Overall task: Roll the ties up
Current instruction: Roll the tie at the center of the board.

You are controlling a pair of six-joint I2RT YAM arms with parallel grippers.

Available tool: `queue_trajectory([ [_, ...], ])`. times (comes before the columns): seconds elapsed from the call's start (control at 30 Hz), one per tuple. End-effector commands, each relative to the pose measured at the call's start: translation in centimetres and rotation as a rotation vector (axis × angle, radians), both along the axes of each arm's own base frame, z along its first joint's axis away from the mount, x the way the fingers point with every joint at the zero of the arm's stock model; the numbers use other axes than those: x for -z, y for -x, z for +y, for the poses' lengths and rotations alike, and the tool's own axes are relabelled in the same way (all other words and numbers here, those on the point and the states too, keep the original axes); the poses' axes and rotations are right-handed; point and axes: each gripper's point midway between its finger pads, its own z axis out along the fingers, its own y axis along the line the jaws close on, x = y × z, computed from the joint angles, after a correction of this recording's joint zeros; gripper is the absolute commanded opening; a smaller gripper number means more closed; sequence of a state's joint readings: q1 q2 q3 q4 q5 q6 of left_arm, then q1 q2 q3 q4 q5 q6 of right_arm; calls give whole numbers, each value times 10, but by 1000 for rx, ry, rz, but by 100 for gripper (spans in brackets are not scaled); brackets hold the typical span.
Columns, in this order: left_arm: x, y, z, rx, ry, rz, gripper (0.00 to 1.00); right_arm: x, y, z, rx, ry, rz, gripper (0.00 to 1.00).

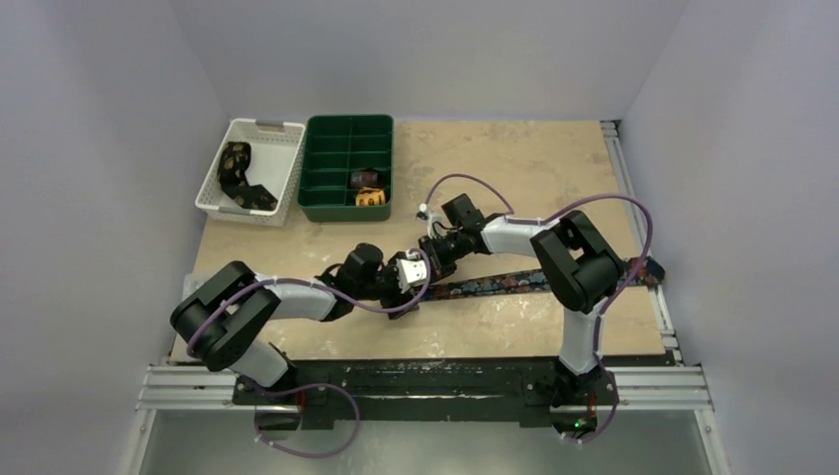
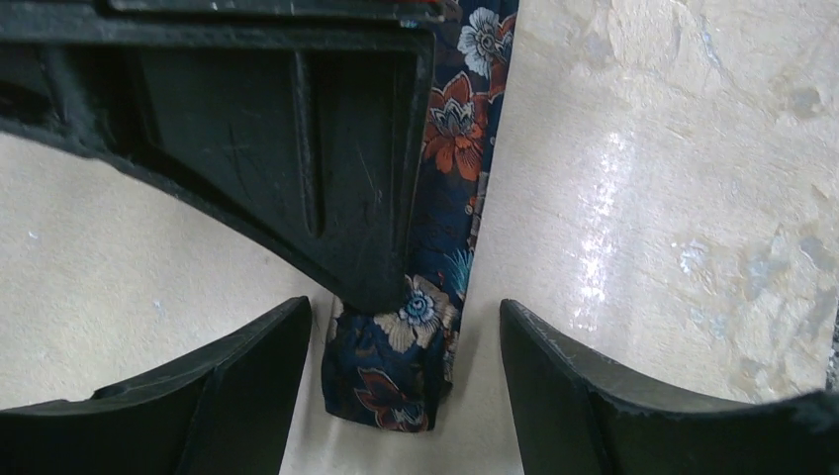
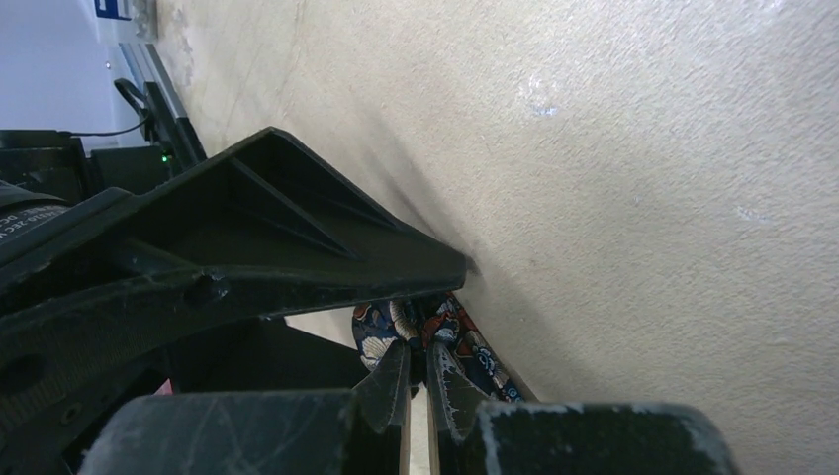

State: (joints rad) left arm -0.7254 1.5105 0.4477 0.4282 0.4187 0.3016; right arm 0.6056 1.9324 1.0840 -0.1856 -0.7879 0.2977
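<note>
Left wrist view: navy tie (image 2: 435,198) lies flat along table (image 2: 673,178), its end folded over (1 fold, roll barely begun, I judge). Right gripper (image 3: 417,364) is closed, pinching that fold; left gripper (image 2: 404,332) gapes either side, clear of it. Fabric looks light, limp, slippery: grip the folded end, not the loose length.

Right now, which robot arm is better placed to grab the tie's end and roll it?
Left. The left gripper is open, straddling the end of the tie, ready to close. The right gripper is shut on the tie, busy holding it.
</note>
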Motion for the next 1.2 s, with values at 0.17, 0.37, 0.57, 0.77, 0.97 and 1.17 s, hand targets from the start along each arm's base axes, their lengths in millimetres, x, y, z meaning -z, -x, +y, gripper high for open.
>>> queue_trajectory([
  [0.17, 1, -17, -19, -8, -12, -58, 49, -24, -5, 0, -4, -44, -42, 0],
  [0.37, 2, -14, -20, 8, -22, -66, 29, -39, -6, -4, 7, -47, -10, 0],
  [0.57, -1, -10, -21, 29, -10, -61, 34, -23, -8, -8, 20, 4, -4, 0],
  [0.77, -26, -13, -16, -48, 66, -48, 52, 20, -13, -18, 12, 95, -27, 0],
  [0.97, -31, -10, 3, -127, 101, 38, 51, 36, -13, -29, -5, 157, -62, 0],
  [1.17, -27, -3, 4, -93, 78, 64, 51, 45, -17, -41, -3, 226, -105, 0],
])
